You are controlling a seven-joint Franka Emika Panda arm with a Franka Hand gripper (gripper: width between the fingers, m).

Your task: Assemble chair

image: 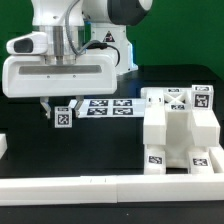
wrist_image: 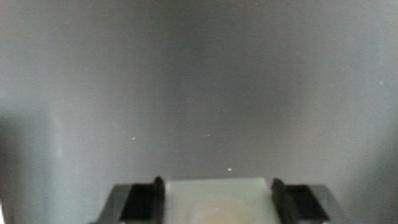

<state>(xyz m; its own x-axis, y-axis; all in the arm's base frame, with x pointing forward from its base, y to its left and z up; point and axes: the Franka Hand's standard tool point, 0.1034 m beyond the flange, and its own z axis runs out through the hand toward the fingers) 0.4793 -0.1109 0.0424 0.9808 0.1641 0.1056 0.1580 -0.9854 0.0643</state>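
Note:
In the exterior view my gripper (image: 62,106) hangs over the black table at the exterior view's left, shut on a small white chair piece (image: 63,119) with a black-and-white tag on its lower end. The wrist view shows the same white piece (wrist_image: 217,201) filling the gap between my two dark fingers (wrist_image: 139,200), with blurred grey background beyond. The partly built chair (image: 178,132), made of chunky white slabs with tags, stands at the exterior view's right, well apart from the gripper.
The marker board (image: 108,105) lies flat on the table behind the gripper. A white rail (image: 110,186) runs along the table's front edge. Another white block (image: 3,148) sits at the far left edge.

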